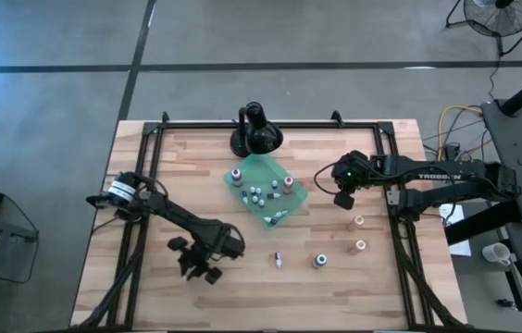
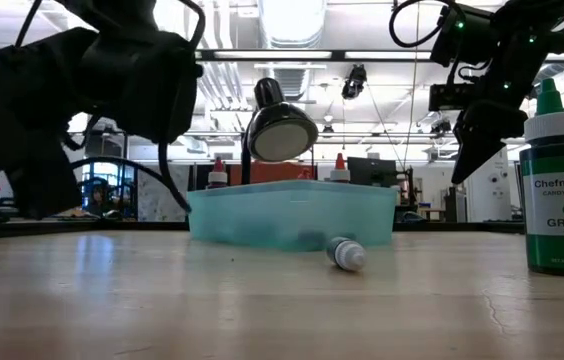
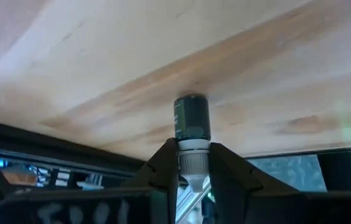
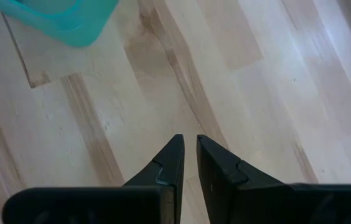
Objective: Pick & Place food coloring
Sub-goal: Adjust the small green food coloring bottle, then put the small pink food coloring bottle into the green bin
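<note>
My left gripper (image 3: 193,160) is low over the table's near left part (image 1: 201,266), shut on a small dark green food coloring bottle (image 3: 191,118). In the high view the gripper hides this bottle. The teal tray (image 1: 266,190) in the middle holds several small bottles. Loose on the wood are one bottle lying on its side (image 1: 278,260), a green one standing on its base (image 1: 319,261) and two pale ones standing (image 1: 359,234). My right gripper (image 1: 342,198) hangs shut above bare wood, right of the tray (image 4: 188,142). My left gripper pinches the bottle's white cap (image 3: 193,163) between its two fingers. The green body sticks out past the fingertips, in line with them, base pointing at the wood. The fingers slant down. Whether the base touches the table I cannot tell.
A black round-based stand (image 1: 255,131) is behind the tray at the far edge. A black frame rail (image 1: 131,231) runs along the table's left and right sides. Bare wood lies between the left gripper and the lying bottle (image 2: 345,252).
</note>
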Robot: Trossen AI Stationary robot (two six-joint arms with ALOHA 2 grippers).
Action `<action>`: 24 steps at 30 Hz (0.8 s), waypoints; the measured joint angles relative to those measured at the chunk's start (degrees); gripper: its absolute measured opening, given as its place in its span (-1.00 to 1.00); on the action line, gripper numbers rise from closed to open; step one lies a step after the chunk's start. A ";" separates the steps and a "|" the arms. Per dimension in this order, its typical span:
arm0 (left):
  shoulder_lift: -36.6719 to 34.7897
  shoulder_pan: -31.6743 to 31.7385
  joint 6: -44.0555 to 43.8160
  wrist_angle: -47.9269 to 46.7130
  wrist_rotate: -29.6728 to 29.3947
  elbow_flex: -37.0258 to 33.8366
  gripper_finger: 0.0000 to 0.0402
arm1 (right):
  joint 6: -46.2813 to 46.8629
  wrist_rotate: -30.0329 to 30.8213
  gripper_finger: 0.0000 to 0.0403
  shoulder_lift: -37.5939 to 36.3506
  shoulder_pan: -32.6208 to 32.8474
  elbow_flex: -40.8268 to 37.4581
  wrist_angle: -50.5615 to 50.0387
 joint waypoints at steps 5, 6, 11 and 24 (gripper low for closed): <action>0.00 0.00 -0.11 0.97 -1.77 0.93 -0.62 | -0.02 0.04 -0.81 0.02 0.00 -0.02 0.30; 0.00 0.00 -0.28 1.06 -1.85 0.96 -0.61 | -0.02 0.07 -0.81 0.00 0.00 -0.02 0.33; 0.00 0.00 -0.87 1.45 -3.36 1.18 -0.56 | -0.01 0.07 -0.81 0.00 0.00 -0.02 0.46; 0.00 0.04 1.08 1.72 -12.73 3.32 -0.53 | 0.15 0.05 -0.81 0.00 0.00 -0.07 0.47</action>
